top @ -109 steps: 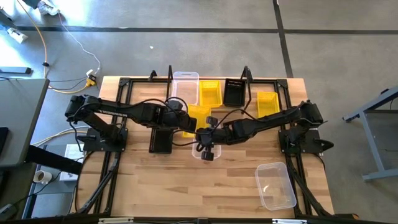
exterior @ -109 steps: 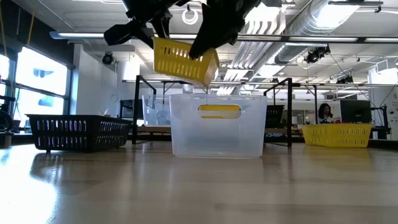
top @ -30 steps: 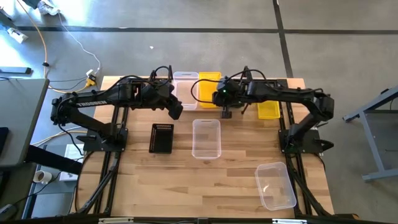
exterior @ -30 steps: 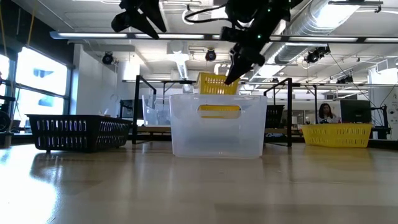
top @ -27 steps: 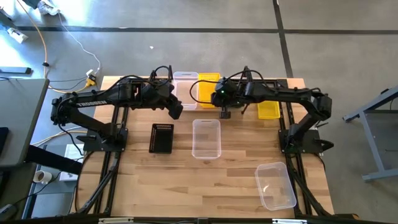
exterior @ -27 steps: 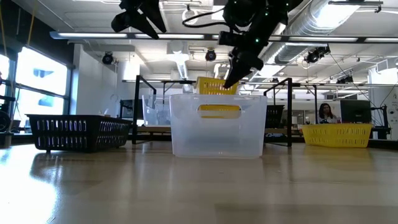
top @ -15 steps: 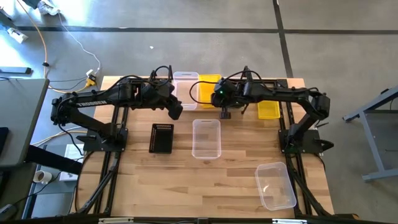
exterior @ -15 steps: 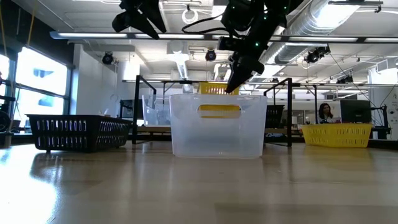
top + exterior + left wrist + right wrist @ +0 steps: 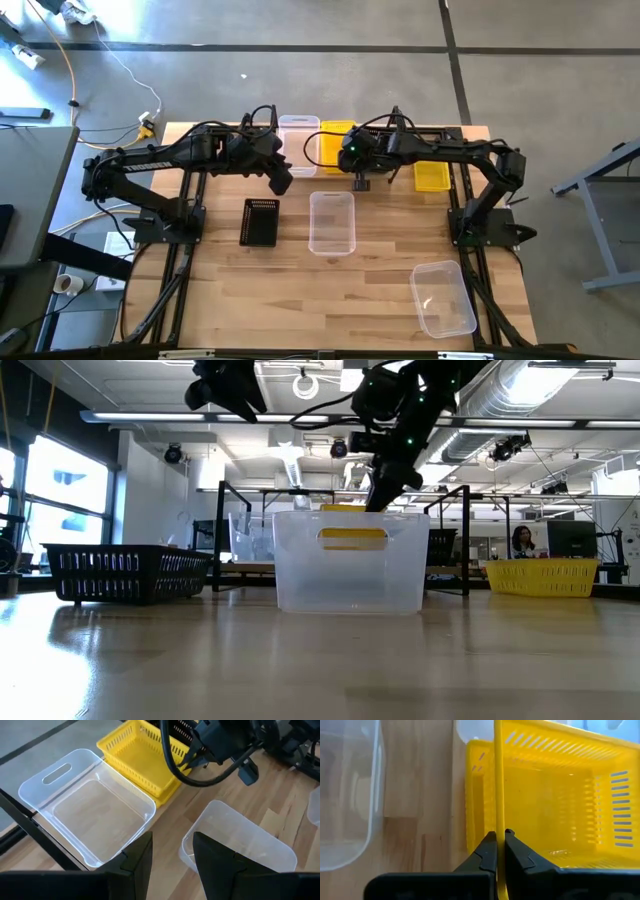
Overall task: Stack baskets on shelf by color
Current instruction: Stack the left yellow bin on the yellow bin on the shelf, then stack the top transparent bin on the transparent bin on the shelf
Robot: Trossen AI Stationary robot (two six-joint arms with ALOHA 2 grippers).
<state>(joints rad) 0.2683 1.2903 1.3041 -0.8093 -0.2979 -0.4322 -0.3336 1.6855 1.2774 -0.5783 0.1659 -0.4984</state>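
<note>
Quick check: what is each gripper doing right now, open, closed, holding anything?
Left gripper: open, holding nothing, above the clear basket.
Right gripper: shut on the yellow basket rim.

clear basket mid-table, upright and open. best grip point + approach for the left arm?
Pinch a short end wall of the clear basket from straight above: the open top leaves the thin rim exposed, and the end toward the shelf carries a handle cutout. The left gripper hangs open nearby, so probably that end.

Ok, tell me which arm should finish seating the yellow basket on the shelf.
Right. Its pincer is shut on the yellow basket wall, holding it inside the one already on the shelf. The left pincer is open and empty, between the two clear baskets.
</note>
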